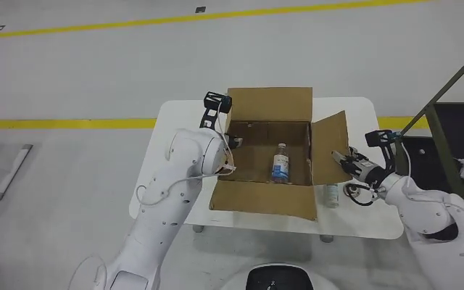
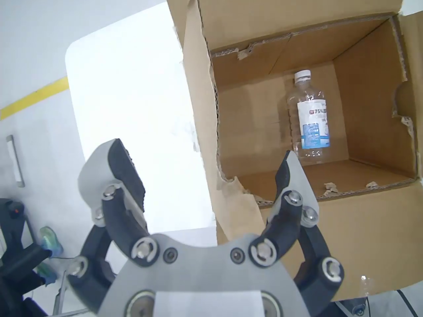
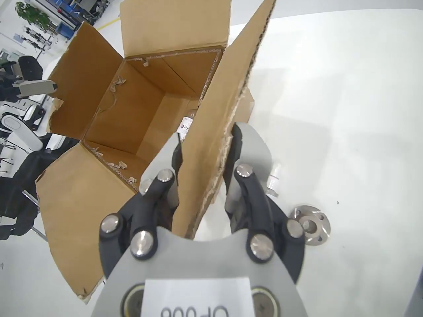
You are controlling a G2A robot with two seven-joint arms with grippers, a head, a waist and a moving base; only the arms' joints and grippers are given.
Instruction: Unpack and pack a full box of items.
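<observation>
An open cardboard box [image 1: 270, 190] stands in the middle of the white table [image 1: 357, 110]. One clear bottle [image 1: 280, 163] with a white cap and a blue-and-white label lies on the box's floor [image 2: 310, 117]. My left gripper [image 1: 234, 138] is open at the box's left side, and its fingers straddle the upright torn left flap [image 2: 198, 107]. My right gripper [image 1: 339, 160] is closing on the raised right flap [image 3: 238, 67], with one finger on each side [image 3: 206, 148]. A second clear bottle [image 1: 331, 194] stands on the table just outside the box's front right corner.
A metal flange [image 3: 309, 225] lies on the table near my right gripper. A dark metal frame [image 1: 433, 138] stands off the table's right edge. The box's back flap [image 1: 270, 101] and front flap [image 1: 264, 199] are folded outward.
</observation>
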